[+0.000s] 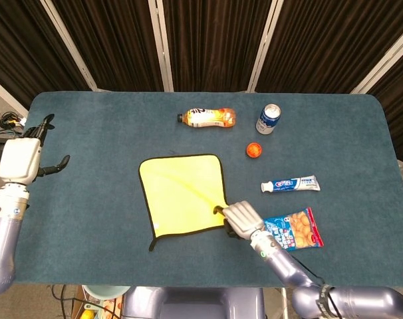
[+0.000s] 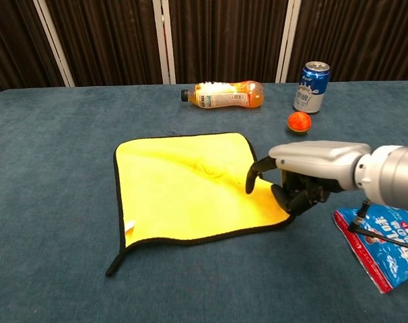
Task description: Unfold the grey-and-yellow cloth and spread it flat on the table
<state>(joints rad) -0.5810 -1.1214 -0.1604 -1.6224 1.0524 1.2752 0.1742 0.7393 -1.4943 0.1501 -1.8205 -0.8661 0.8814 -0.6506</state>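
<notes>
Little legible. Toothpaste tube (image 1: pixel 290 184) carried blue and red lettering, too small to make out. Snack packet (image 2: pixel 386 244) bore white characters on blue, not decipherable. Bottle (image 2: pixel 223 94) label and can (image 2: pixel 311 87) showed print, unreadable at this size.

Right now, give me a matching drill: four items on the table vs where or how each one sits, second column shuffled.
Things:
1. cloth
2. can
3. bottle
4. right hand

States:
A. standing upright near the far edge
B. over the cloth's right near corner
C. lying on its side, cap pointing left
D. yellow side up, black-edged, mid-table

Pairs: 1-D, 2-A, 3-C, 4-B
</notes>
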